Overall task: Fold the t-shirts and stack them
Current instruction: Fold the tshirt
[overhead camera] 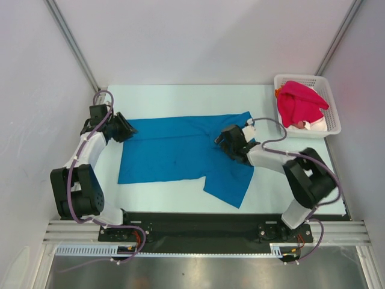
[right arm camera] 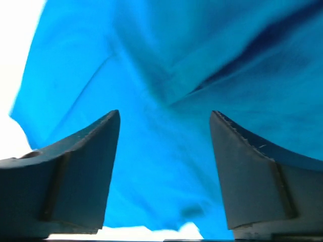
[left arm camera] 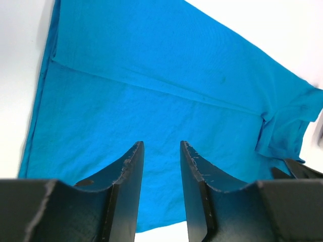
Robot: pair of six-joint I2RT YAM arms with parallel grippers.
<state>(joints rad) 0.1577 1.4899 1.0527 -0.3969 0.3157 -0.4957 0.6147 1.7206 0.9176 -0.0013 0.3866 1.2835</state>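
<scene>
The left claw (overhead camera: 124,128), a little apart, sits at the left edge of the blue shirt (overhead camera: 168,153). The right claw (overhead camera: 224,140) gapes wide over it. Only the top view shows the pink shirt (overhead camera: 299,103) in the basket (overhead camera: 332,111)

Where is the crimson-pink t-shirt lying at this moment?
In the top external view, the crimson-pink t-shirt is heaped in the white basket at the far right corner of the table, apart from the blue t-shirt spread out mid-table.
</scene>
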